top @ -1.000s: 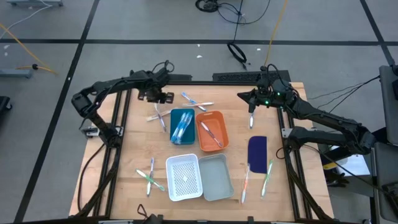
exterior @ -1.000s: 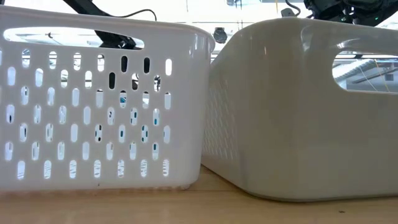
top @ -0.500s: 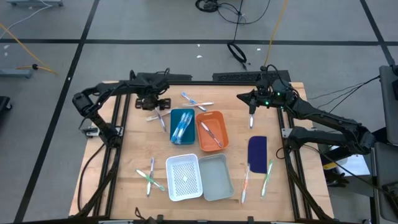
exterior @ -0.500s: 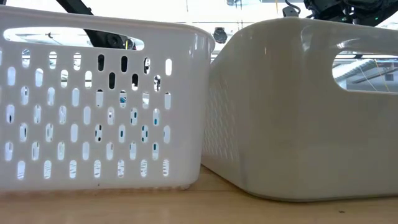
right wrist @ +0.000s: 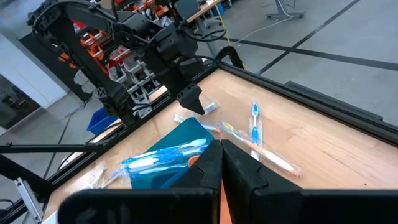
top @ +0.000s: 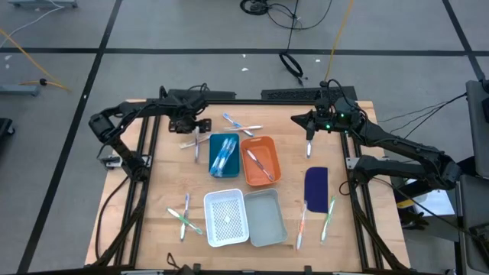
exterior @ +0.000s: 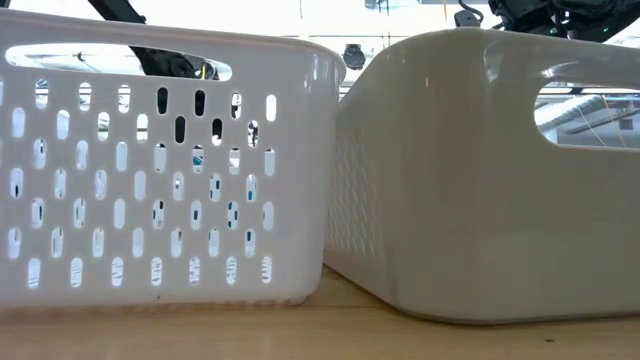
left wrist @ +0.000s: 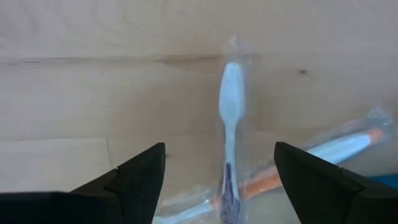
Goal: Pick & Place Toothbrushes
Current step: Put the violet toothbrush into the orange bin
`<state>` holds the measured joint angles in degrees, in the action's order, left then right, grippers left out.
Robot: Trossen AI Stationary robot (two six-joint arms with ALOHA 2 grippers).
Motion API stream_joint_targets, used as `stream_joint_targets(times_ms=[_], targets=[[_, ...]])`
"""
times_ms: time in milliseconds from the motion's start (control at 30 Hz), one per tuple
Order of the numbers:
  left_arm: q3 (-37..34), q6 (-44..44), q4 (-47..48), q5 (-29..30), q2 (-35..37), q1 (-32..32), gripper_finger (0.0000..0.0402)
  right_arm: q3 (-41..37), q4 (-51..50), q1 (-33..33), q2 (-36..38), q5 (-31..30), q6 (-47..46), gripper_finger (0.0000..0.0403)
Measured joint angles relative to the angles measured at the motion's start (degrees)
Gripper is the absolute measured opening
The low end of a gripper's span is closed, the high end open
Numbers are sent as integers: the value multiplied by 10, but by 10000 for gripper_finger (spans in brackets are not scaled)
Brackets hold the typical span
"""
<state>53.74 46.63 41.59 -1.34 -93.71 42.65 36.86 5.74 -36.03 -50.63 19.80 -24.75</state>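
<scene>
The left gripper (left wrist: 217,186) hung wide open over a wrapped toothbrush (left wrist: 230,118) beside the teal tray (top: 223,154), apparently lined up to grasp it, while the right gripper (right wrist: 221,163) waited shut beyond the orange tray (top: 260,159).

No readable text, label, brand, number or sign can be made out in any view; nothing legible is seen on the wrapped brushes, the trays, the baskets or the arms.

The wooden worktop (top: 153,191) carries a teal tray (top: 223,154), an orange tray (top: 260,161), a white perforated basket (top: 227,218), a grey bin (top: 266,217), a dark blue oblong piece (top: 316,184) and scattered toothbrushes (top: 184,216)
</scene>
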Motion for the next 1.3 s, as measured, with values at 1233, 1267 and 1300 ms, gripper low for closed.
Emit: stream_joint_targets(times_ms=[1233, 1267, 1300], targets=[[-2, -75, 33, 43, 103, 41, 5, 0, 0, 0, 0, 1, 0, 0], [-2, -66, 31, 43, 125, 43, 5, 0, 0, 0, 0, 1, 2, 0], [-2, -57, 24, 40, 146, 45, 6, 0, 0, 0, 0, 1, 3, 0]])
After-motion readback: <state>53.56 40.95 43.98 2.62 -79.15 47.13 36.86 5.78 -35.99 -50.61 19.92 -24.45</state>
